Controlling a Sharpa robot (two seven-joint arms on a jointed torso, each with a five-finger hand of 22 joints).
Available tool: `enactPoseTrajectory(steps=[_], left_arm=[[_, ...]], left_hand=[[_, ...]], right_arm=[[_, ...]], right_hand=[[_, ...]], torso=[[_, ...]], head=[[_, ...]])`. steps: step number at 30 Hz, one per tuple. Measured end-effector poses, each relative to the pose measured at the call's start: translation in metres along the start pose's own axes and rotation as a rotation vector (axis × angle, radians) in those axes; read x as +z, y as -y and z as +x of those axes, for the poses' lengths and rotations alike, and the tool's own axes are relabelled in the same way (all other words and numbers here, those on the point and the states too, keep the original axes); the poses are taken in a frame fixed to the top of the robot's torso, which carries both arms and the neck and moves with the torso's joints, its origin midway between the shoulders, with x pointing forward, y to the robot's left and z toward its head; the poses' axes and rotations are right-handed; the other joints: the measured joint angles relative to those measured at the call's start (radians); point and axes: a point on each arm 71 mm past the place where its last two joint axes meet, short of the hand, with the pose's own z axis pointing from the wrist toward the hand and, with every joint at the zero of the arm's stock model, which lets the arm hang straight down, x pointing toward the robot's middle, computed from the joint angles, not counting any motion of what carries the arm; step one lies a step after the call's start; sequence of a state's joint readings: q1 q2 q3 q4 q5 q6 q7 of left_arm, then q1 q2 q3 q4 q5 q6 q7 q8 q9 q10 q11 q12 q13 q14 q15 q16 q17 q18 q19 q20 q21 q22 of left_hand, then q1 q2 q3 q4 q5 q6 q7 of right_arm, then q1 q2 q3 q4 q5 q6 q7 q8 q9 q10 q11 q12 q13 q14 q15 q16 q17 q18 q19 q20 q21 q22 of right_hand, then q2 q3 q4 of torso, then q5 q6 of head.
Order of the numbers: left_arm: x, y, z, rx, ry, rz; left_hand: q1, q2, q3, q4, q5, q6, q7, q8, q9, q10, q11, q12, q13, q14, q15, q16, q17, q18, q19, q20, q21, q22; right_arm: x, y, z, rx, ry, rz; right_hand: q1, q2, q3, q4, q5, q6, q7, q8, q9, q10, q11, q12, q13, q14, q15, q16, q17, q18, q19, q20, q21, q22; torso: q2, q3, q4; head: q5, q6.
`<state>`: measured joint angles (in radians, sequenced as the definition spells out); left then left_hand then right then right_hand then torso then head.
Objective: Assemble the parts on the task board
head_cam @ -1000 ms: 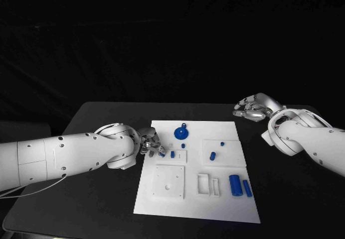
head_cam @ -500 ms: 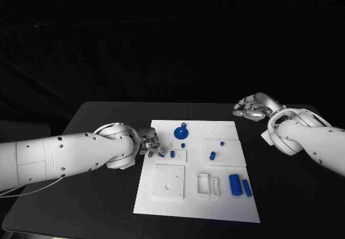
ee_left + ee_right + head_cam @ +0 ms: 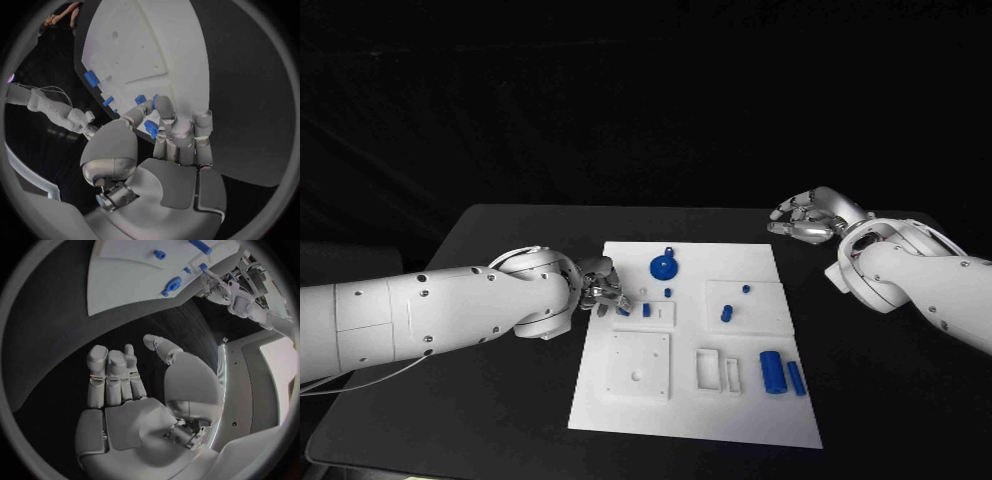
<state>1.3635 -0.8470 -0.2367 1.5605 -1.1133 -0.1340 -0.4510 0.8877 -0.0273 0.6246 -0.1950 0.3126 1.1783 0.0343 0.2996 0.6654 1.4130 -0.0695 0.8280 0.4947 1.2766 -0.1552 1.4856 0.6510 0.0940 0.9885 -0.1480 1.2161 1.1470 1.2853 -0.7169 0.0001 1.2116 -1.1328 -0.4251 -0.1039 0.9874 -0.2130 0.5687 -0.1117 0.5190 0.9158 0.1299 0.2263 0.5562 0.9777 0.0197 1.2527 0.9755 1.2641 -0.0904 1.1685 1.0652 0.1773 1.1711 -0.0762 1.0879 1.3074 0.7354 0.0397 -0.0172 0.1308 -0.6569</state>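
Recesses of several shapes are seen cut into the white task board (image 3: 747,400), which lies in the middle of the black table (image 3: 473,420). On raised white blocks near the board's centre, small blue pegs are seen: one pair (image 3: 646,310) at about nine o'clock from the centre, another pair (image 3: 727,313) at about three o'clock. A round blue disc with a small loop (image 3: 665,266) is found at twelve o'clock on the board, and a thick blue cylinder (image 3: 772,370) lies beside a thinner blue rod (image 3: 796,377) at about four o'clock. A square white plate with a small hole (image 3: 638,365) is set at seven o'clock, with two narrow slots (image 3: 720,370) just beside it.

Dark cloth is hung behind the table.

The left hand (image 3: 599,284) is held at the board's nine o'clock edge; in the left wrist view its fingers (image 3: 167,120) are seen curled around a small blue part (image 3: 150,128), which is pinched against the thumb. The right hand (image 3: 805,215) is held above the table beyond the board's two o'clock corner, well apart from it; its fingers (image 3: 112,375) are loosely spread and nothing is held in it.
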Motion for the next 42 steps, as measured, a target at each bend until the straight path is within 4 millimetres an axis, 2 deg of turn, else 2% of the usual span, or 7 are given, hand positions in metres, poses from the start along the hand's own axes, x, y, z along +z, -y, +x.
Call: enactPoseTrajectory(steps=[12, 15, 19, 26, 33, 40, 42], left_arm=[[0.0012, 0.0002, -0.0004, 0.007, -0.01, -0.002], [0.0012, 0.0001, -0.0003, 0.009, -0.014, -0.003], [0.0014, 0.0007, 0.0005, 0.012, -0.021, -0.002], [0.0016, 0.0013, 0.0028, 0.017, -0.034, -0.001], [0.002, 0.0007, 0.0042, 0.02, -0.042, -0.003], [0.0025, -0.0007, 0.0042, 0.021, -0.043, -0.007], [0.0025, -0.001, 0.0042, 0.021, -0.043, -0.008]], left_hand=[[-0.04, 0.022, 0.011, 0.005, -0.023, 0.002, -0.002, 0.019, -0.004, -0.002, -0.004, 0.012, 0.008, 0.0, 0.0, 0.006, 0.0, 0.001, 0.0, 0.0, 0.004, 0.004], [-0.042, 0.021, 0.011, 0.005, -0.023, 0.002, -0.003, 0.036, -0.007, -0.002, -0.004, 0.012, 0.009, 0.0, 0.0, 0.01, 0.001, 0.001, 0.0, 0.0, 0.004, 0.004], [-0.051, 0.019, 0.011, 0.005, -0.023, 0.002, -0.003, 0.103, -0.006, -0.002, -0.004, 0.016, 0.01, 0.0, 0.0, 0.01, 0.001, 0.002, 0.0, 0.0, 0.004, 0.004], [-0.067, 0.021, 0.01, 0.005, -0.034, 0.025, -0.024, 0.112, -0.004, 0.012, -0.016, 0.018, 0.012, 0.004, -0.005, 0.014, 0.001, 0.009, 0.0, 0.0, 0.004, 0.005], [-0.076, -0.012, 0.011, 0.042, -0.151, 0.036, -0.036, 0.11, -0.015, 0.012, -0.031, 0.024, 0.015, 0.008, -0.022, 0.014, 0.0, 0.03, 0.0, 0.0, 0.003, 0.007], [-0.085, -0.034, 0.013, 0.069, -0.213, 0.033, -0.033, 0.11, -0.02, 0.009, -0.034, 0.024, 0.015, 0.015, -0.04, 0.018, -0.003, 0.041, 0.0, 0.0, 0.003, 0.009], [-0.084, -0.034, 0.011, 0.07, -0.227, 0.033, -0.033, 0.11, -0.021, 0.007, -0.034, 0.024, 0.015, 0.017, -0.042, 0.018, -0.003, 0.03, 0.0, 0.0, 0.004, 0.009]], right_arm=[[-0.0001, 0.0001, 0.0, 0.0, 0.0, 0.0], [-0.0001, 0.0001, 0.0, 0.0, -0.001, 0.0], [0.0, 0.0001, 0.0, 0.0, -0.001, 0.0], [0.0, 0.0001, 0.0, 0.0, -0.001, 0.0], [0.0001, -0.0001, 0.0003, 0.0, -0.001, -0.001], [0.0001, -0.0001, 0.0003, 0.0, -0.002, -0.001], [0.0, 0.0, 0.0003, 0.0, -0.001, -0.001]], right_hand=[[0.0, 0.0, 0.0, 0.0, 0.008, 0.0, 0.0, 0.0, 0.0, 0.0, 0.0, 0.0, -0.001, 0.0, 0.0, 0.0, 0.0, 0.0, -0.001, 0.001, 0.0, 0.0], [0.0, 0.0, 0.0, 0.0, 0.008, 0.0, 0.0, 0.0, -0.001, 0.0, 0.0, 0.0, -0.001, 0.0, 0.0, 0.0, 0.0, 0.0, -0.001, 0.001, 0.0, 0.0], [0.0, 0.0, 0.0, 0.0, 0.012, 0.0, 0.0, 0.0, -0.001, 0.0, 0.0, 0.0, -0.001, 0.0, 0.0, 0.0, -0.001, 0.0, -0.001, 0.001, 0.0, 0.0], [0.0, 0.0, 0.0, 0.0, 0.016, 0.0, 0.0, 0.0, -0.001, 0.0, 0.0, 0.0, -0.001, 0.0, 0.0, 0.0, -0.001, 0.0, -0.001, 0.001, 0.0, 0.0], [0.0, 0.0, 0.0, 0.0, 0.016, 0.001, -0.001, 0.0, -0.001, 0.0, 0.0, 0.0, -0.001, 0.0, 0.0, 0.0, -0.001, 0.0, -0.001, 0.002, 0.0, 0.0], [0.0, 0.0, 0.0, 0.0, 0.016, 0.001, -0.001, 0.0, -0.001, 0.0, 0.0, 0.0, -0.001, 0.0, 0.0, 0.0, -0.001, 0.0, -0.001, 0.002, 0.0, 0.0], [0.0, 0.0, 0.0, 0.0, 0.016, 0.002, -0.002, 0.0, -0.001, 0.0, 0.0, 0.0, -0.001, 0.0, 0.0, 0.0, -0.001, 0.0, -0.001, 0.002, 0.0, 0.0]], torso=[[0.0, 0.0001, -0.0001], [0.0, 0.0001, -0.0003], [0.0, 0.0003, -0.0005], [0.0, 0.0005, -0.0005], [0.0, 0.0004, -0.0003], [0.0, 0.0002, -0.0002], [0.0, 0.0001, -0.0003]], head=[[0.0, -0.001], [0.0, -0.002], [0.0, -0.002], [-0.001, -0.004], [-0.001, -0.003], [-0.001, -0.002], [-0.001, -0.002]])
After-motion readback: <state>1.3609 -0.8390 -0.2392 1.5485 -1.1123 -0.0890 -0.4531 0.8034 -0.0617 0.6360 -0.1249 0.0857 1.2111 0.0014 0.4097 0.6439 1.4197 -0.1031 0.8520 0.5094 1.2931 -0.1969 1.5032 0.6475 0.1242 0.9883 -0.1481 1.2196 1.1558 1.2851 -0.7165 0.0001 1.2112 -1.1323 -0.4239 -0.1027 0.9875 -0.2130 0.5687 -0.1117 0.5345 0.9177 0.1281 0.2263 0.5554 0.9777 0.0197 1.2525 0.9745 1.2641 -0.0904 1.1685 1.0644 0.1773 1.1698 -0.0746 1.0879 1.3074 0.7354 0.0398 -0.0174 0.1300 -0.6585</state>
